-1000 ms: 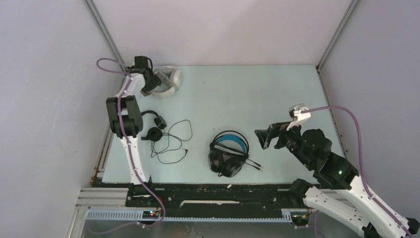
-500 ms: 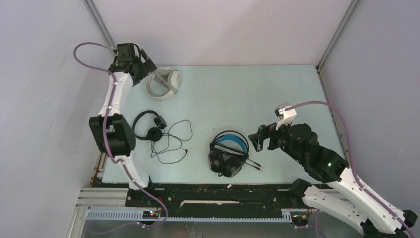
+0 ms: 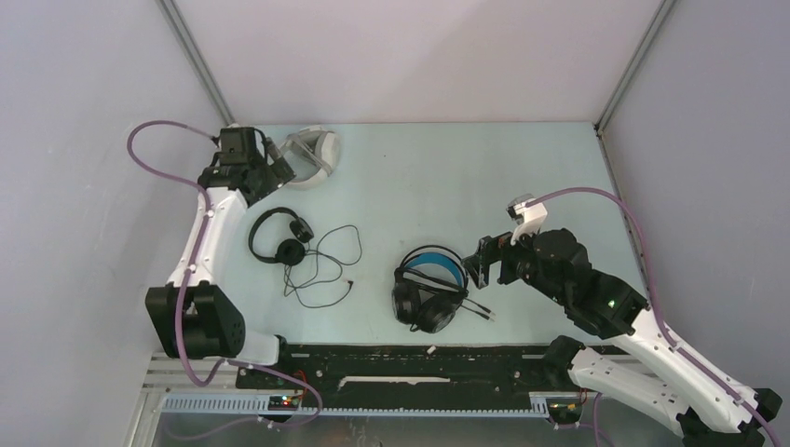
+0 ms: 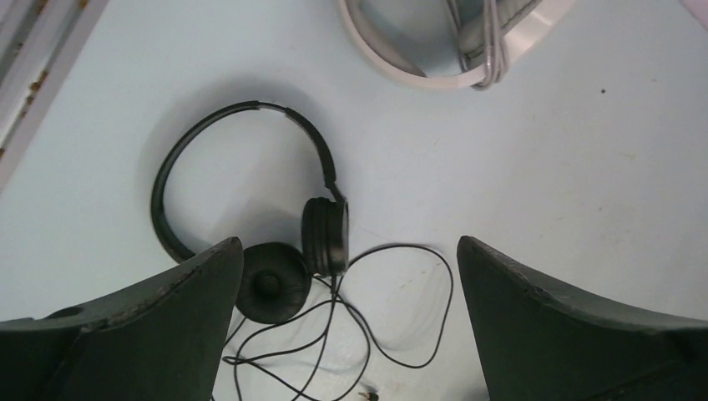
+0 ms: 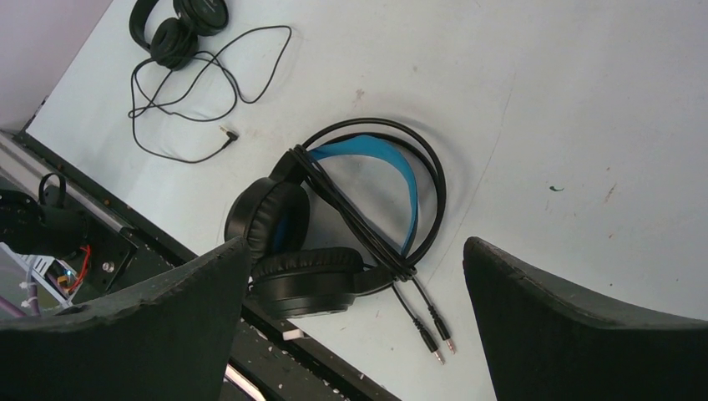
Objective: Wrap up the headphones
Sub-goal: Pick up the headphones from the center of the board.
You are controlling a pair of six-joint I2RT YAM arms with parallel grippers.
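Note:
The white-grey headphones (image 3: 309,155) lie at the far left, their cord wound round them (image 4: 488,50). The small thin black headphones (image 3: 277,237) lie nearer, their cord (image 3: 324,270) loose on the table; they also show in the left wrist view (image 4: 250,167). The bulky black headphones with a blue-lined headband (image 3: 429,284) lie at the middle front, cord wrapped across the band (image 5: 351,213), two plugs (image 5: 440,336) free. My left gripper (image 3: 278,168) is open and empty, above the table between the white and small black pairs. My right gripper (image 3: 480,264) is open and empty, just right of the bulky pair.
The pale table (image 3: 466,177) is walled by grey panels on the left, back and right. A black base rail (image 3: 391,358) runs along the near edge and shows in the right wrist view (image 5: 100,242).
My left gripper has drawn back from over the white-grey headphones, its elbow swinging down and left. My right gripper has moved left toward the bulky black headphones.

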